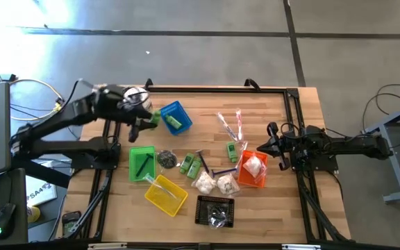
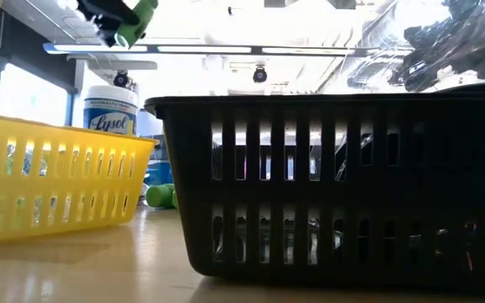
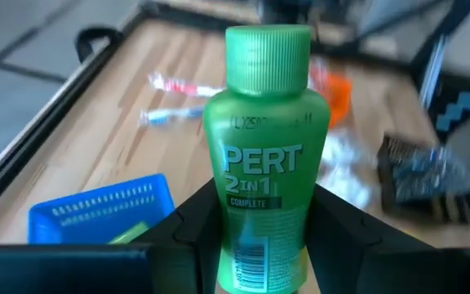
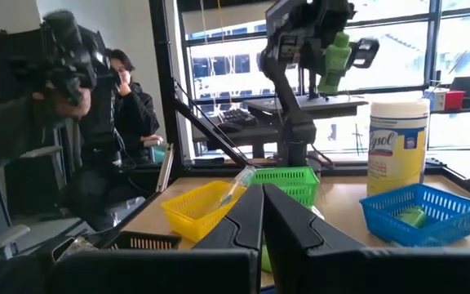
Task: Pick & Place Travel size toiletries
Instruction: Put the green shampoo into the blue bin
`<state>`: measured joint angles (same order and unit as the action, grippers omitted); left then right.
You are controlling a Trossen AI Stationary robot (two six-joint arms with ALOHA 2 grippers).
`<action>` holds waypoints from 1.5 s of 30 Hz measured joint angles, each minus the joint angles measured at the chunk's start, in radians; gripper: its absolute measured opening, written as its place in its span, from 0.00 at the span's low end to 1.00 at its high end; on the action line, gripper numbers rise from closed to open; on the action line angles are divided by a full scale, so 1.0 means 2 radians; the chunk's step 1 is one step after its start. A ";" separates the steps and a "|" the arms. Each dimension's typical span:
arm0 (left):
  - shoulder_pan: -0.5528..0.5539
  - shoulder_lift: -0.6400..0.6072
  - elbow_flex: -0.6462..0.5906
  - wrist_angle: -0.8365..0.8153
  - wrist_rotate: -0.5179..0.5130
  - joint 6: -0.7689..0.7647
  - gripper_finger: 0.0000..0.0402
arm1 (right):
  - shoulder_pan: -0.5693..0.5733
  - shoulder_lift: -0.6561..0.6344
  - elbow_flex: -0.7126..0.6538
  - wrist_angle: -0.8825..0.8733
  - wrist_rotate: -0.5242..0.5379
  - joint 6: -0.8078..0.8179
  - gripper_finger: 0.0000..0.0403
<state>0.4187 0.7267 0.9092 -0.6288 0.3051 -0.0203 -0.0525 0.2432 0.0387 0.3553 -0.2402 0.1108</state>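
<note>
My left gripper [image 1: 149, 119] is shut on a small green bottle [image 3: 261, 163] labelled PERT, raised above the table next to the blue basket [image 1: 174, 117], where another green bottle [image 1: 173, 123] lies. More green bottles [image 1: 191, 164] lie mid-table beside white puffy packets [image 1: 214, 183], clear-wrapped sticks [image 1: 229, 125] and a grey bit [image 1: 165, 158]. A dark razor [image 1: 143, 164] lies in the green basket [image 1: 142, 163]. My right gripper [image 1: 273, 142] waits shut near the orange basket [image 1: 253, 169], which holds a white packet. My left gripper pinches the green bottle by the lower part of its body [image 3: 255, 245], one finger [image 3: 194, 224] on each side. The cap [image 3: 268, 53] points away from the wrist. The bottle is lifted clear of the table [image 2: 135, 20].
A big white Lysol jar [image 4: 397, 143] stands at the table's far left by the blue basket. A yellow basket [image 1: 165, 194] and a black basket [image 1: 215, 210] sit at the near edge. A person [image 4: 125, 114] sits beyond the table. Bare wood lies toward the far edge.
</note>
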 joint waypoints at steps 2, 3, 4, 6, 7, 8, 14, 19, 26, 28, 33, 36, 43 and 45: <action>0.000 -0.049 -0.054 0.050 0.005 -0.031 0.33 | 0.000 0.000 0.000 0.000 0.001 0.000 0.01; 0.000 -0.072 -0.080 0.076 0.012 -0.046 0.33 | 0.000 0.000 0.000 0.000 0.001 0.000 0.01; 0.000 -0.094 -0.103 0.098 0.014 -0.062 0.33 | 0.000 0.000 0.000 0.000 0.001 0.000 0.01; 0.000 -0.140 -0.152 0.138 0.013 -0.097 0.33 | 0.000 0.000 0.000 0.000 0.001 0.000 0.01; 0.000 -0.159 -0.171 0.151 0.010 -0.112 0.33 | 0.000 0.000 0.000 0.000 0.001 0.000 0.01; 0.000 -0.178 -0.189 0.167 0.007 -0.126 0.33 | 0.000 0.000 0.000 0.000 0.001 0.000 0.01; 0.000 -0.257 -0.256 0.201 0.006 -0.159 0.33 | 0.000 0.000 0.000 0.000 0.001 -0.001 0.01; 0.000 -0.274 -0.267 0.204 -0.010 -0.157 0.33 | 0.000 0.000 0.000 0.000 0.001 -0.001 0.01; 0.000 -0.213 -0.231 0.247 -0.094 -0.141 0.33 | 0.000 0.000 0.000 0.000 0.003 -0.001 0.01; 0.000 -0.171 -0.199 0.244 -0.098 -0.101 0.33 | 0.000 0.000 0.000 0.000 0.003 -0.001 0.01; 0.000 -0.023 -0.074 0.197 -0.107 -0.003 0.33 | 0.000 0.000 0.000 0.000 0.003 -0.002 0.01; 0.000 0.084 0.014 0.117 -0.128 0.071 0.33 | 0.000 0.000 0.000 0.000 0.003 -0.005 0.01; 0.000 0.311 0.190 -0.046 -0.151 0.273 0.33 | 0.000 0.000 0.000 0.000 0.003 -0.005 0.01; 0.000 0.362 0.225 -0.086 -0.151 0.335 0.33 | 0.000 0.000 0.000 0.000 0.002 -0.005 0.01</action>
<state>0.4191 1.4507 1.3594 -0.8010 0.0025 0.6504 -0.0525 0.2431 0.0387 0.3546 -0.2359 0.1009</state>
